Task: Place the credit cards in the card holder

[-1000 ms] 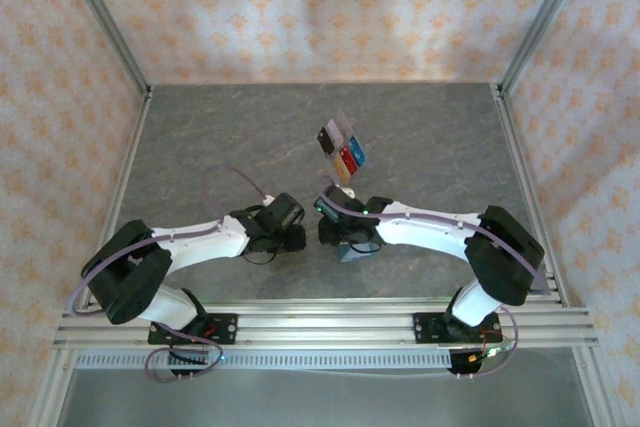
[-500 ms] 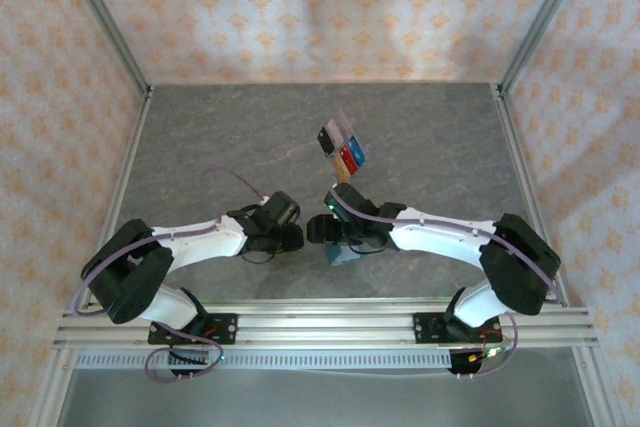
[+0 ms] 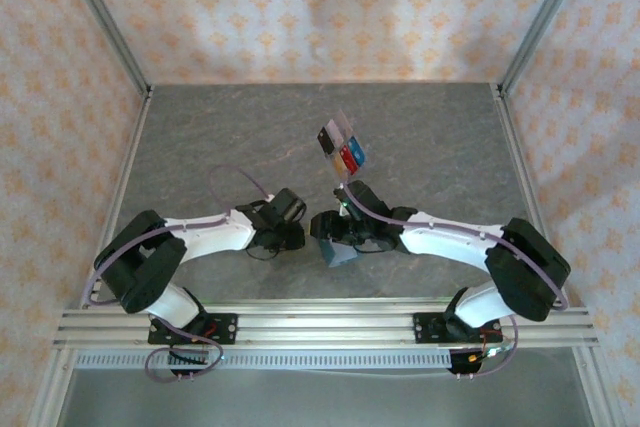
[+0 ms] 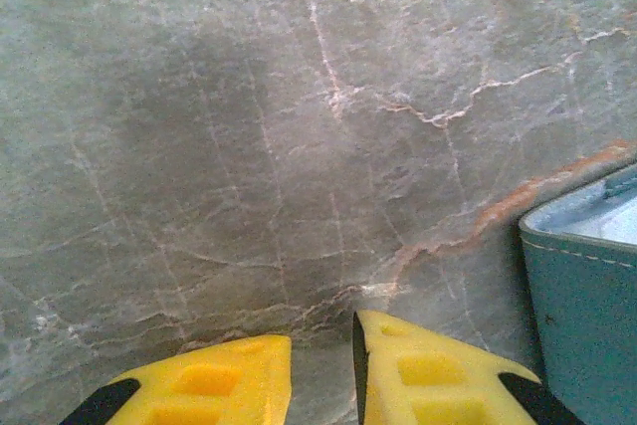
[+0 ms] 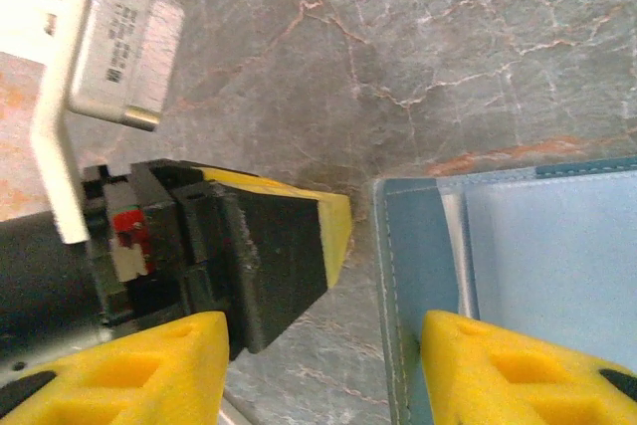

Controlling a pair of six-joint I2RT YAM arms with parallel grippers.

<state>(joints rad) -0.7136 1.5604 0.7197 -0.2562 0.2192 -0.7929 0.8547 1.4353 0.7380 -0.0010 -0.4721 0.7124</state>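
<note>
The teal card holder (image 3: 341, 254) lies on the table between the arms, opened so its lighter inside (image 5: 557, 246) shows. My right gripper (image 5: 323, 370) is part open and straddles the holder's left edge, one finger over its inside. My left gripper (image 4: 321, 375) is open by a narrow gap with bare table between its fingers, and the card holder's corner (image 4: 587, 296) lies just to its right. From above, the left gripper (image 3: 291, 234) and right gripper (image 3: 325, 229) almost meet. The credit cards (image 3: 343, 151) stand in a row farther back: black, grey-white, red, blue and orange-gold.
The cards sit in a clear tray (image 3: 336, 132) behind the right arm. The left gripper's black and yellow finger (image 5: 289, 246) comes close to the right gripper. An aluminium rail (image 3: 320, 322) runs along the near edge, and patterned walls enclose the grey marbled table (image 3: 220, 137).
The right arm has reached further left, and the card holder has shifted a little left with it. The left gripper has moved slightly down.
</note>
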